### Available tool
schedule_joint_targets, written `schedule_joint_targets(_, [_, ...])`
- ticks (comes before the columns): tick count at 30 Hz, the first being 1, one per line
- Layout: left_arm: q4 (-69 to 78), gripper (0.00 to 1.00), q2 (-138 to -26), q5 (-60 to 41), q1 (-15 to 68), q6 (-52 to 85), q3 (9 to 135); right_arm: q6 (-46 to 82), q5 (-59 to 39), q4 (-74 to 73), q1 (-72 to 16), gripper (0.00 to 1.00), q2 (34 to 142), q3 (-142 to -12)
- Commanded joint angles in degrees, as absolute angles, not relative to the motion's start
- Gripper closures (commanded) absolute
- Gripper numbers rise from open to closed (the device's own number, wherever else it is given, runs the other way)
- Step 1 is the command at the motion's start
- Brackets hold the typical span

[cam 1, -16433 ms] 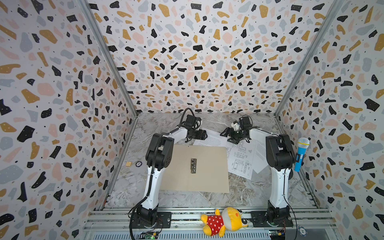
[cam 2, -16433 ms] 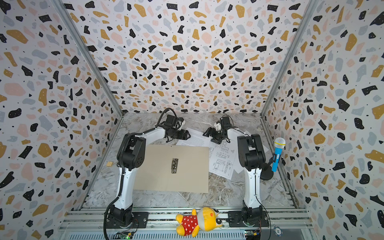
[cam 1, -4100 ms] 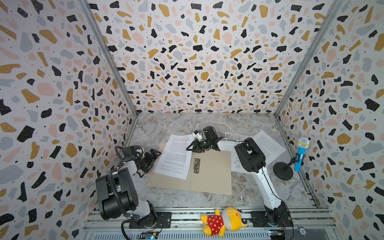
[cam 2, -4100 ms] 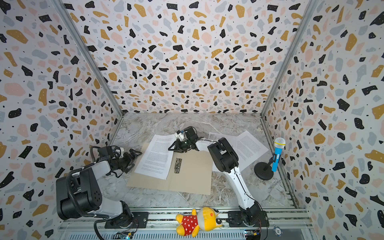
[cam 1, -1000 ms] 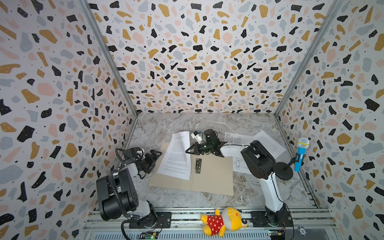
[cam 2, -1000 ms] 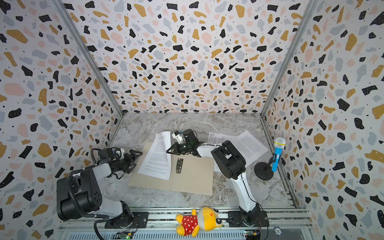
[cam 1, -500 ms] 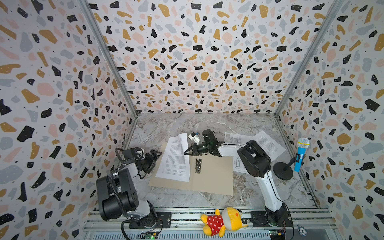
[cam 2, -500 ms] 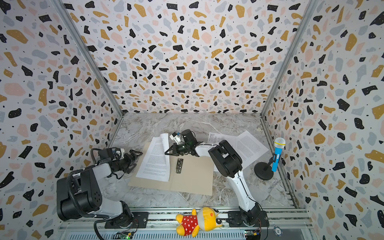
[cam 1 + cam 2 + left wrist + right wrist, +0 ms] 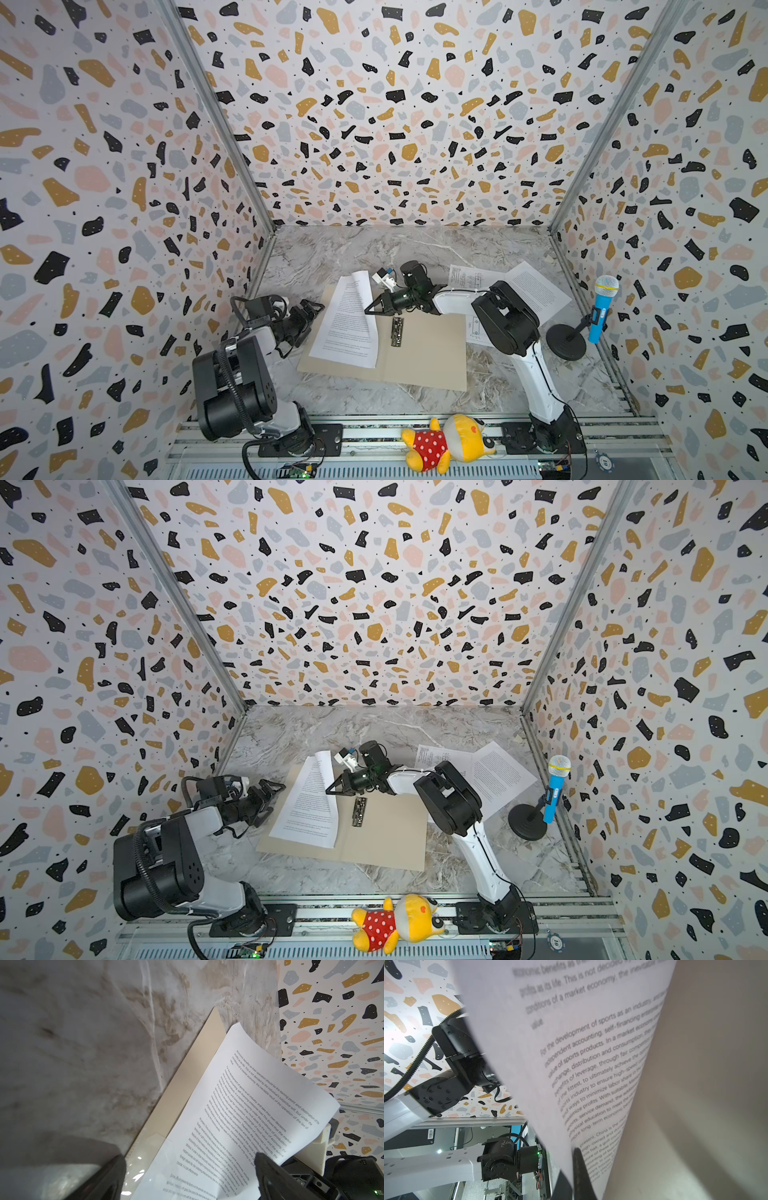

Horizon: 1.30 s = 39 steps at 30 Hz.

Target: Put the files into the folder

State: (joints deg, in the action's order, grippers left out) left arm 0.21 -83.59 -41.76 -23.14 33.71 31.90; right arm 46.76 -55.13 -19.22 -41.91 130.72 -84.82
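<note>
The tan folder [image 9: 428, 353] [image 9: 386, 837] lies open on the marble table, with a silver clip [image 9: 397, 331] at its spine. One printed text sheet of the files [image 9: 349, 328] [image 9: 309, 808] rests on the folder's left half, its far end curled up. My right gripper [image 9: 370, 309] [image 9: 572, 1169] is shut on this sheet's right edge. My left gripper [image 9: 313, 309] [image 9: 190, 1176] stands open at the folder's left edge, holding nothing. Two more sheets lie at the back right: a drawing sheet [image 9: 469, 278] partly under the right arm, and a text sheet [image 9: 536, 291].
A blue toy microphone [image 9: 602, 307] on a black round stand stands by the right wall. A yellow plush toy [image 9: 449, 442] lies on the front rail. Patterned walls close in the table on three sides.
My right gripper has shifted slightly left and toward the front and has shut on the sheet's edge. The left arm has moved left and toward the front.
</note>
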Motion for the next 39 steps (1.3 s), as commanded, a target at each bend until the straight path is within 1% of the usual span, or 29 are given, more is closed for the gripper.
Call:
schedule_joint_targets(1, [-0.4, 0.02, -84.2, -42.6, -23.3, 33.8, 31.9, 45.3, -52.7, -14.1, -41.0, 0.89, 130.6, -86.0])
schedule_joint_targets(2, [-0.4, 0.02, -84.3, -42.6, -23.2, 33.8, 32.0, 45.4, -52.3, -13.8, -41.1, 0.86, 130.6, -86.0])
schedule_joint_targets(3, [-0.4, 0.02, -84.4, -42.6, -23.2, 34.0, 32.0, 45.9, -51.5, -13.2, -41.2, 0.79, 130.6, -86.0])
schedule_joint_targets(6, [-0.3, 0.01, -84.3, -42.6, -23.3, 34.0, 32.0, 47.2, -49.1, -12.2, -41.2, 0.74, 130.5, -85.3])
schedule_joint_targets(14, [0.0, 0.02, -84.5, -42.6, -23.3, 34.1, 31.8, 51.3, -43.0, -10.5, -41.1, 0.72, 129.9, -83.4])
schedule_joint_targets(19, [0.1, 0.02, -84.6, -42.6, -23.3, 34.2, 31.8, 52.8, -41.3, -9.1, -41.1, 0.74, 130.2, -83.6])
schedule_joint_targets(23, [0.6, 0.02, -84.7, -42.8, -23.2, 34.5, 31.7, 52.2, -42.4, -11.8, -41.2, 0.90, 130.0, -83.1])
schedule_joint_targets(27, [0.9, 0.02, -84.8, -42.9, -23.2, 34.7, 31.6, 49.2, -46.5, -12.3, -41.1, 0.93, 130.2, -84.4])
schedule_joint_targets(31, [1.0, 0.02, -85.1, -43.0, -23.3, 34.7, 31.6, 47.6, -49.0, -12.1, -41.1, 1.00, 130.6, -84.8])
schedule_joint_targets(39, [1.0, 0.02, -85.3, -43.1, -23.3, 34.7, 31.5, 45.3, -51.5, -11.2, -40.9, 1.00, 130.4, -84.8])
